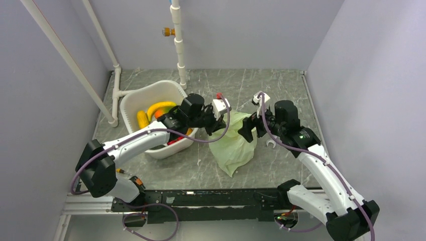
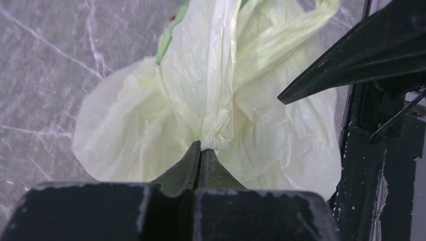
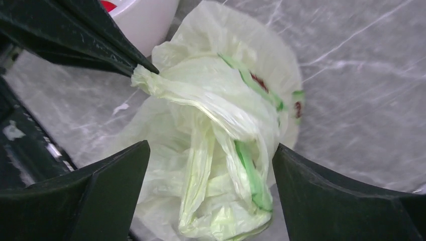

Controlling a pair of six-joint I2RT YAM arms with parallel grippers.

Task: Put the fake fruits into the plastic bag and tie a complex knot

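Observation:
The pale-green plastic bag [image 1: 233, 143] lies crumpled on the table between my arms. My left gripper [image 1: 219, 126] is shut on a bunched handle strip of the bag [image 2: 213, 135] and holds it up. My right gripper [image 1: 249, 131] is open, its fingers [image 3: 108, 181] on either side of the bag's upper folds [image 3: 226, 165] without pinching them. The fake fruits, yellow bananas [image 1: 156, 109] and a red one [image 1: 173, 142], lie in the white basin [image 1: 145, 98]. No knot shows in the handles.
The white basin stands at the left, under my left arm. White pipes [image 1: 178, 45] stand at the back and back left. Grey walls close the table on three sides. A small white part [image 1: 270, 144] lies by the right arm.

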